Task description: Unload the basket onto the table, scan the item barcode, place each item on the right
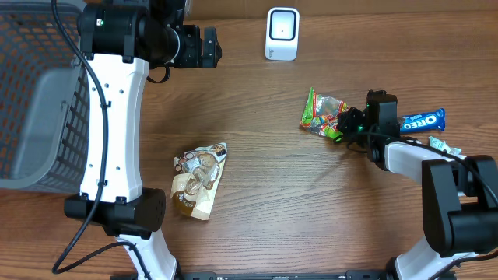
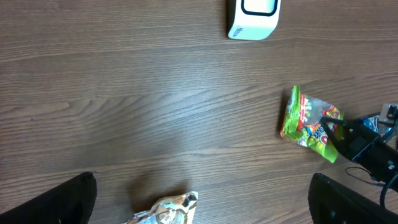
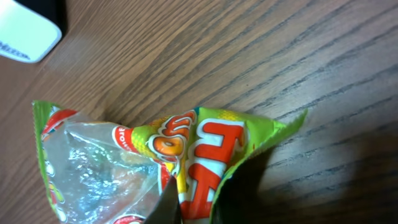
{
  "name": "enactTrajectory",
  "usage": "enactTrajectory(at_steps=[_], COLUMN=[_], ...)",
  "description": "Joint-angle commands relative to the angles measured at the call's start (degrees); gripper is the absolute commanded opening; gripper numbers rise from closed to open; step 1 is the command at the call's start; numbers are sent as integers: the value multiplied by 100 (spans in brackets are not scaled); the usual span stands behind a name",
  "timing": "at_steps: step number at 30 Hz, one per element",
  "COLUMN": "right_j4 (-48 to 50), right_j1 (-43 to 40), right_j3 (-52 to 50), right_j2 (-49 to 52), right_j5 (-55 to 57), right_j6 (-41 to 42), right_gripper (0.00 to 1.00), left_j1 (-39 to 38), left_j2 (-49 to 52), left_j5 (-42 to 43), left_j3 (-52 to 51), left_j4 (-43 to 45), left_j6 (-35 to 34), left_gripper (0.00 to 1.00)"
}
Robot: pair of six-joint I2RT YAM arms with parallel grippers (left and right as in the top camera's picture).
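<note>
The right hand (image 1: 348, 124) pinches the crinkled green candy bag (image 3: 205, 143) by its corner; the left hand (image 1: 211, 47) gapes wide.

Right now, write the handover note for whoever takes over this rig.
Left pincer: open, empty, raised over the table's far left.
Right pincer: shut on the near corner of the green candy bag.
Things: the bag lies on the table at the right. The white scanner stands at the far edge, centre. The Oreo pack and the brown snack bag are untouched.
Done: bag gripped.
Left: lift it and show its barcode to the scanner. No barcode is visible in any view.
</note>
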Motion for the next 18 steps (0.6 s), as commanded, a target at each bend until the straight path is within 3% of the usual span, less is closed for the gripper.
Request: enactTrajectory(at_steps=[1, 5, 8, 12, 18], right_j4=[-330, -922, -1808, -2951, -4321], right_j1=[48, 70, 229, 713, 2173], right_j3=[-168, 44, 302, 649, 1182], right_j2=[192, -407, -1139, -1882, -2291], right_j5=[-103, -131, 597, 2332, 5742], right_j6=[-247, -557, -824, -1086, -1764], right_gripper=[4, 4, 4, 4, 4], left_j1=[9, 11, 11, 9, 9], left_j2=[-50, -50, -50, -50, -48], left_j5=[-31, -31, -33, -33, -31], left_j3=[46, 46, 46, 46, 46], left_j4=[9, 9, 9, 9, 9], left_j6=[44, 44, 44, 44, 44], left_gripper=[100, 100, 100, 100, 100])
